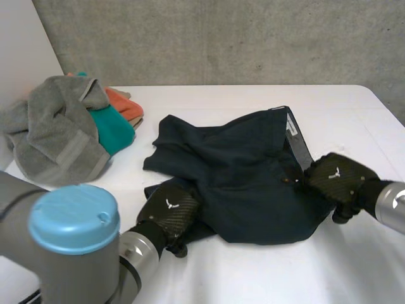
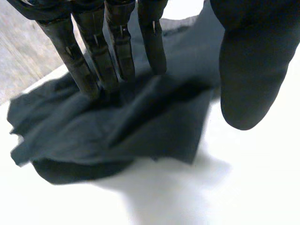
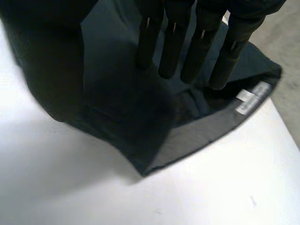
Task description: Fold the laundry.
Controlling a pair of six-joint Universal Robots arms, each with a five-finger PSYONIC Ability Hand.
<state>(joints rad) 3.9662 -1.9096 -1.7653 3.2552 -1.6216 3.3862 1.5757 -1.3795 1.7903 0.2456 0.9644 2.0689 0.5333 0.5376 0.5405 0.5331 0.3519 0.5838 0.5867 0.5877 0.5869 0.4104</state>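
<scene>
Dark navy shorts (image 1: 240, 171) lie crumpled mid-counter (image 1: 285, 272), waistband with a white label (image 1: 291, 125) toward the right hand (image 1: 338, 177). Left hand (image 1: 171, 212) is at the near-left edge, fingers (image 2: 79, 65) straight, tips on cloth, thumb apart. Right fingers (image 3: 173, 47) are straight, resting on the waistband side. A pile with a grey towel (image 1: 57, 133) sits far left.

The white table (image 1: 266, 278) carries crumpled dark shorts (image 1: 247, 183). Close to the shorts, on the robot's left, a grey towel (image 1: 60, 136) lies heaped against a teal cloth (image 1: 114, 130) and an orange cloth (image 1: 125, 105).
</scene>
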